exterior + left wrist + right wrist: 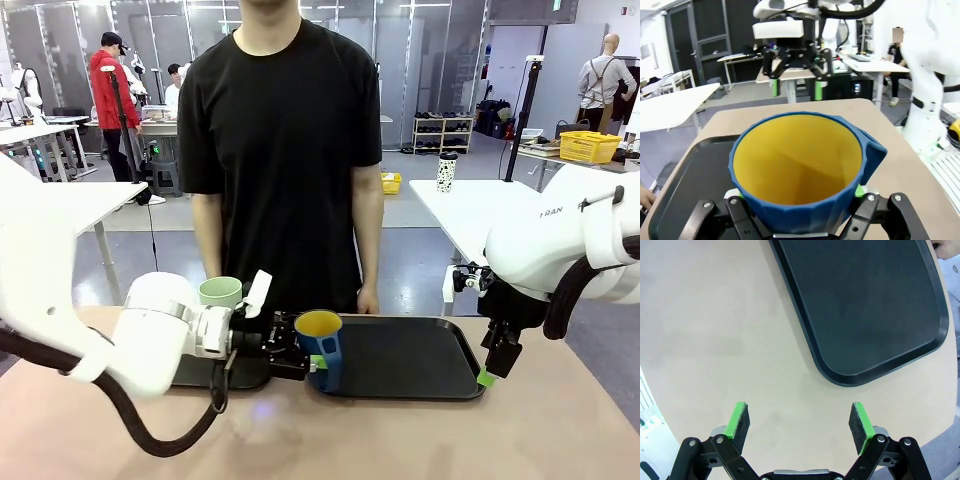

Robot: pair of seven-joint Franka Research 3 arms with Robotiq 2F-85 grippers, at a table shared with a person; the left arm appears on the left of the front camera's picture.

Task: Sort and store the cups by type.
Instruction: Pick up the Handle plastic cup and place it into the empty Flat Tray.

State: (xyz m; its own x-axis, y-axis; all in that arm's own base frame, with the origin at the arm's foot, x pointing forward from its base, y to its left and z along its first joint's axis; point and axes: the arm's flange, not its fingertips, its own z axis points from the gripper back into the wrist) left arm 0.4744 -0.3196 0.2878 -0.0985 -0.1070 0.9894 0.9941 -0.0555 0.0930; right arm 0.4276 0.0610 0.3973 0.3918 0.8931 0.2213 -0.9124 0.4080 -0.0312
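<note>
Blue mug point(322, 345) clamped in left gripper point(300, 358), seemingly over black tray point(420, 360) edge; right gripper point(799, 425) fingers apart

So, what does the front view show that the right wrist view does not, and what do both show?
Front view alone: the left tool shut on the dark blue mug, which is at the left end of a black tray; a pale green tumbler behind the left arm; a person standing at the far side.

Right wrist view alone: the right tool from above, open and holding nothing, over bare table.

Both: the black tray, the tan table, and the right tool beside the tray's corner.
</note>
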